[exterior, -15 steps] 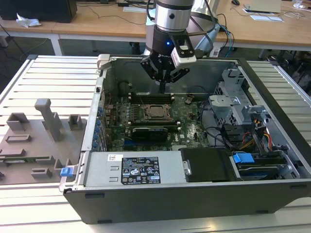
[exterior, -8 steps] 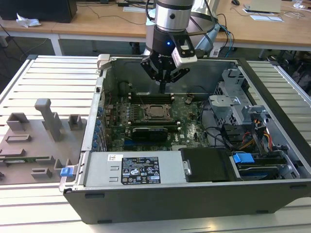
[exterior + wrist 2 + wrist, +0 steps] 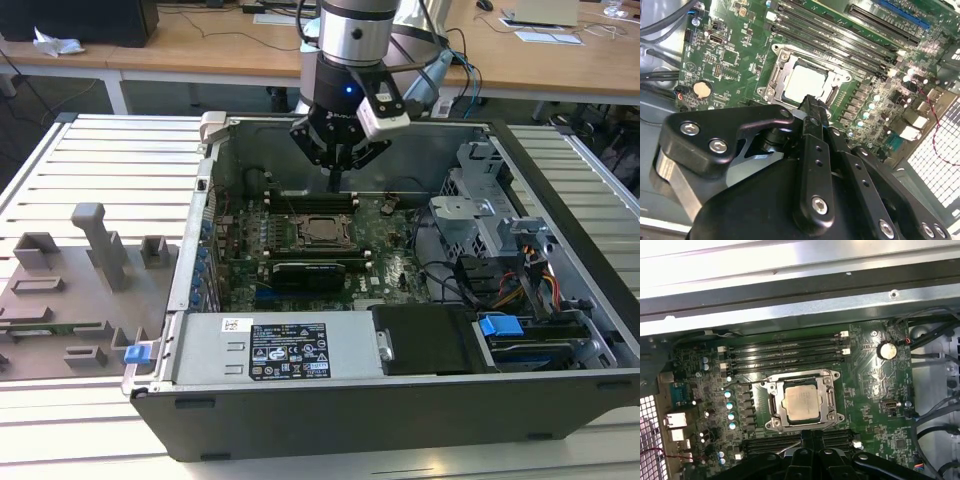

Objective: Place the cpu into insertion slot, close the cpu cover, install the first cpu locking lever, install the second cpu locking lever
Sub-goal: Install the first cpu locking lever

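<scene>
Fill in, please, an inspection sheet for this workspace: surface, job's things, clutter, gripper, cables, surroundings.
Surface: slatted metal table carrying an open computer case.
Job's things: the cpu lies in the insertion slot; the cpu cover lies flat around it; the state of the levers cannot be told.
Clutter: grey fixture tray on the table, at the exterior view's left of the case.
Gripper: the gripper is shut and empty, over the motherboard beside the slot.
Cables: coloured bundle inside the case, at the exterior view's right, apart from the slot.
Surroundings: wooden desks behind.
</scene>
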{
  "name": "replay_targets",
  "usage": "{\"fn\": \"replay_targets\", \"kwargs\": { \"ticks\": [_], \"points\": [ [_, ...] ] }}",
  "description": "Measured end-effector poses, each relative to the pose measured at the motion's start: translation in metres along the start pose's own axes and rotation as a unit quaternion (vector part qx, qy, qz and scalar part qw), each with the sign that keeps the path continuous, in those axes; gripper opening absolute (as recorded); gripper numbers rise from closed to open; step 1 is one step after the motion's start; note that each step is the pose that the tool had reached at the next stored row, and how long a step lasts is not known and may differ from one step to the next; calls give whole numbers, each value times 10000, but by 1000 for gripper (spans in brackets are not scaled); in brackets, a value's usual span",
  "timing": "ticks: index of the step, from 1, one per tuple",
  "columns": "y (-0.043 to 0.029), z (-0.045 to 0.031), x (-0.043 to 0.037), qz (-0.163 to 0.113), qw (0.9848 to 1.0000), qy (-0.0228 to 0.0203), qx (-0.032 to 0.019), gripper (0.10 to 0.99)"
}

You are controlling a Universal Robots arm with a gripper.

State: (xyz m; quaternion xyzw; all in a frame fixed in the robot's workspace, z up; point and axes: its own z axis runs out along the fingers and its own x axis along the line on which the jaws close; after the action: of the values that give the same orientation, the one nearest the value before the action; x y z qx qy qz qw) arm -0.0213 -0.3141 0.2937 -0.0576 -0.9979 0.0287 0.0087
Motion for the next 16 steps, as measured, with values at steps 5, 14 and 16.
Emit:
{"fn": "replay_targets", "kwargs": {
  "ticks": [5,14,16],
  "points": [
    [0,-1,0,-126,9998,9,-146,106],
    [0,0,0,-301,9987,31,-407,106],
    [0,0,1,-303,9987,32,-407,106]
  ]
}}
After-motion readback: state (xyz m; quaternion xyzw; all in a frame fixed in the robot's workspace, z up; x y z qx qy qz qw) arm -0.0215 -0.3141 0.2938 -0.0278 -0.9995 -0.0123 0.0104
